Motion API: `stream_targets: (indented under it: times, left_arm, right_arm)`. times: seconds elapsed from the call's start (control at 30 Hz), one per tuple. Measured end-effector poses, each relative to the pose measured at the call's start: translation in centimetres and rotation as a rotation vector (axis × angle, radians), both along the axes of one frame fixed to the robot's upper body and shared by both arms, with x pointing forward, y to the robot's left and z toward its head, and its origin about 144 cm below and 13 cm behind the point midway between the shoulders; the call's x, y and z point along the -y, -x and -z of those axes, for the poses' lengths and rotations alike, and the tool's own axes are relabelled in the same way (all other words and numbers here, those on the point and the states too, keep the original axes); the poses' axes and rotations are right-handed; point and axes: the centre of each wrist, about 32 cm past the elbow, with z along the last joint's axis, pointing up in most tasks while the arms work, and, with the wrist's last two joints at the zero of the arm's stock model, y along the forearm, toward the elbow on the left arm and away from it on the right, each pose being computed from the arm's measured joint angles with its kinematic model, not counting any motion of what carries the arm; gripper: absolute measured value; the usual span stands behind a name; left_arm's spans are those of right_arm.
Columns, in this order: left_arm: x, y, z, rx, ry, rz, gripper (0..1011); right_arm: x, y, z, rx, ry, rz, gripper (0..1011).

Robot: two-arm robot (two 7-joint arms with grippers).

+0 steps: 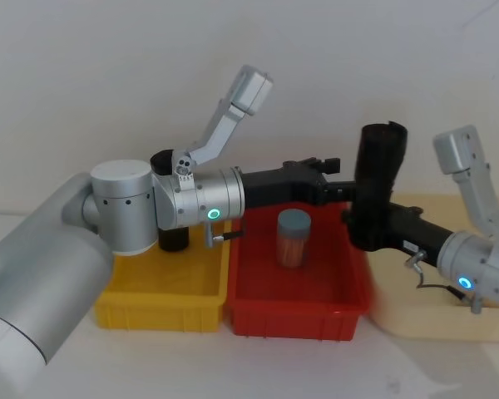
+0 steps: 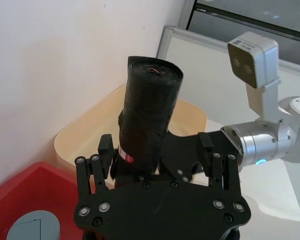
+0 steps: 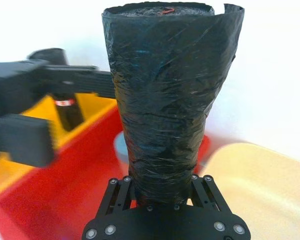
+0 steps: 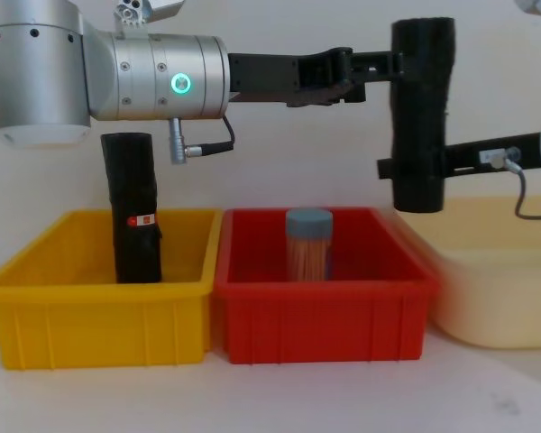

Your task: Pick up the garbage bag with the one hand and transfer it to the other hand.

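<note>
From the head, the garbage bag [image 1: 381, 166] stands upright in the air above the red bin [image 1: 295, 303] – the right gripper [image 1: 368, 226] clamps its lower end. At the left wrist, the left gripper [image 2: 157, 165] has its fingers spread beside the roll. From the chest, 1 stickered black roll [image 4: 133, 219] stands in the yellow bin [image 4: 95, 311].

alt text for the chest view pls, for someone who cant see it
A tall black garbage bag roll hangs upright in the air above the right end of a red bin, with the left gripper at its upper part and the right gripper shut on its lower part. A blue-lidded jar stands in the red bin; another black roll stands in the yellow bin.
</note>
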Motion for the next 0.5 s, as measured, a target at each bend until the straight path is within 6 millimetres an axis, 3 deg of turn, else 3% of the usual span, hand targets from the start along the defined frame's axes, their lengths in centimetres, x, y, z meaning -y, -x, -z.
stream_targets:
  times: [0.5]
  left_arm:
    - [0.0, 0.0, 0.0, 0.000, 0.000, 0.000, 1002]
  right_arm:
    - [2.3, -0.8, 0.3, -0.011, 0.123, 0.212, 466]
